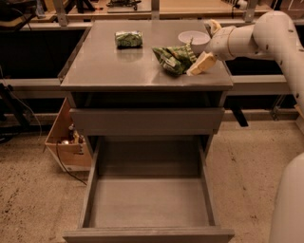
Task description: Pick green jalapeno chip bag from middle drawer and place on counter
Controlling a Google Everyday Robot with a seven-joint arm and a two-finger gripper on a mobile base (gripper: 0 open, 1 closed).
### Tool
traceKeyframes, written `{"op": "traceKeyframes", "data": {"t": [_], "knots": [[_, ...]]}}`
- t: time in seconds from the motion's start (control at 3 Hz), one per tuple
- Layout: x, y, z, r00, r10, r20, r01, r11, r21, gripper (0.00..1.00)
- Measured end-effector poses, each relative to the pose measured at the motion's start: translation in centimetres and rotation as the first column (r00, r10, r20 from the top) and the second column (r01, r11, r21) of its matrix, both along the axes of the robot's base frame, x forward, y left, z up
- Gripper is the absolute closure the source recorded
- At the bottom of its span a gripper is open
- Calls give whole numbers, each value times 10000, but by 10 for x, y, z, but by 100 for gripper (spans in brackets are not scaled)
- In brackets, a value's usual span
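Nearest you, the middle drawer [147, 201] stands pulled fully out, its floor bare, so the pick is evidently done. Its front lip is cut off at the bottom edge. Above it the shallow drawer [147, 121] sits closed. To the left a cardboard box [66, 142] rests on the floor, its contents too dark to read.

On the counter [109, 66] the green jalapeno chip bag [172, 58] lies crumpled near the right front corner, resting on the surface; its lettering cannot be made out. The gripper [202, 47] reaches in from the right, just beside the bag. Its fingers [202, 64] look spread rather than clenched, the lower one lying against the bag's right end, which reads as a release. The upper finger is clear of the foil.

Behind sit a white bowl [192, 37], partly masked by the wrist, and a small green packet [128, 39]. The wooden workbench [199, 7] is cropped at the top.
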State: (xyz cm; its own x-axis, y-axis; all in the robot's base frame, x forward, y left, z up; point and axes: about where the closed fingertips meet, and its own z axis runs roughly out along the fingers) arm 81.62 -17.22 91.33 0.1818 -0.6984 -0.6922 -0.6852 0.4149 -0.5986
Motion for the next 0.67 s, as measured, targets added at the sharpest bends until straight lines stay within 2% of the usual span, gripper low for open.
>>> {"op": "traceKeyframes", "data": {"t": [0.33,0.67], "knots": [[-20,-10,44,9994,-31,345,24,9998,187,0],[-47,-44,78,9967,-666,471,653,9975,281,0]]}}
